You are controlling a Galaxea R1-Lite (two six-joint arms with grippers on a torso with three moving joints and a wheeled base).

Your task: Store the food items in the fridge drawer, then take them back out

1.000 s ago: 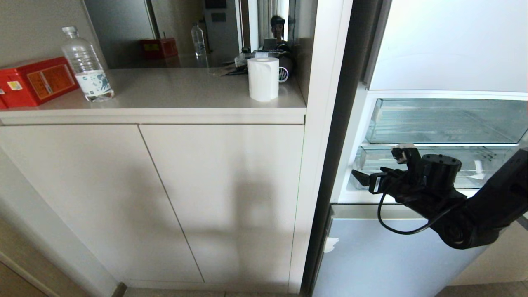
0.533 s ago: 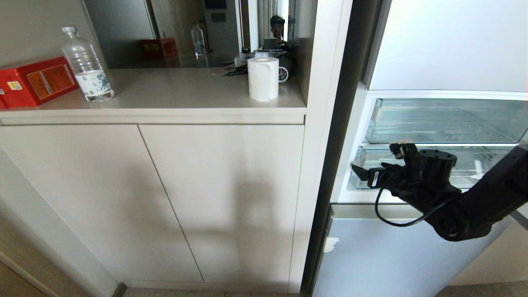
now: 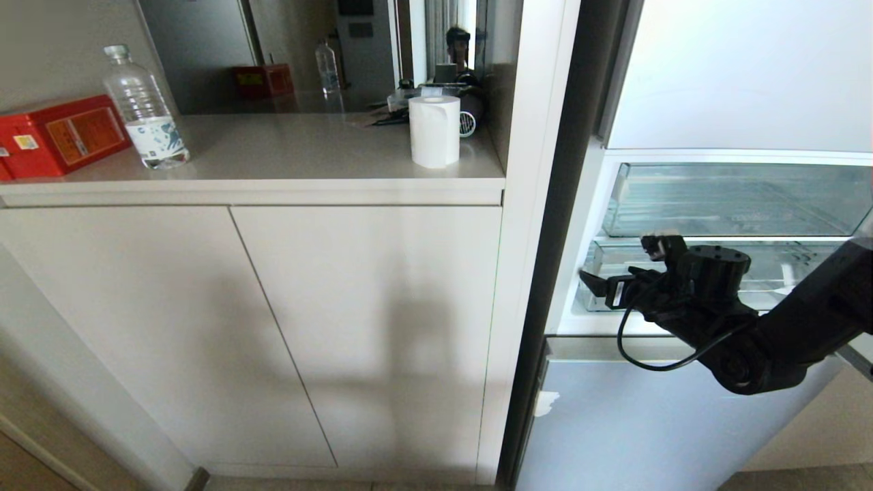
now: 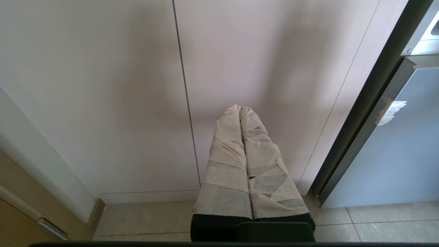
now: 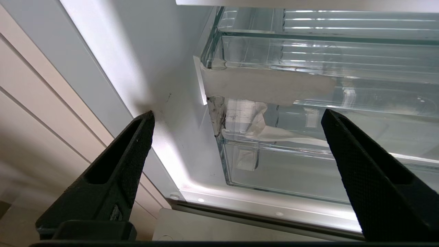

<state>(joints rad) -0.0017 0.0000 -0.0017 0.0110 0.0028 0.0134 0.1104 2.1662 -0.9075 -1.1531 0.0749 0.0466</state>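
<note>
Right hand (image 3: 617, 266) hangs with its two black textured fingers (image 5: 116, 171) spread wide and nothing between them, just in front of the left end of the fridge drawer (image 3: 771, 276), the deep clear plastic bin with a thick see-through front lip that sits in the open fridge compartment. Directly above that drawer lies a shallower clear plastic tray (image 3: 736, 201) with a ribbed floor. In the right wrist view a strip of pale tape crosses the drawer's front lip, and more pale tape and dark smudges show at the drawer's near corner (image 5: 240, 120). No food item can be seen in the drawer or anywhere else. Below the drawer is a glossy pale blue-grey door panel (image 3: 641, 423). Left hand (image 4: 240, 111), its fingers wrapped in pale tape and pressed together, is parked low, well to the left of the drawer, pointing at the beige cabinet doors (image 3: 273, 327). On the tabletop (image 3: 286, 164) above those doors stand a clear plastic water bottle (image 3: 143, 109), a red box (image 3: 61, 133) and a white paper roll (image 3: 435, 129).
</note>
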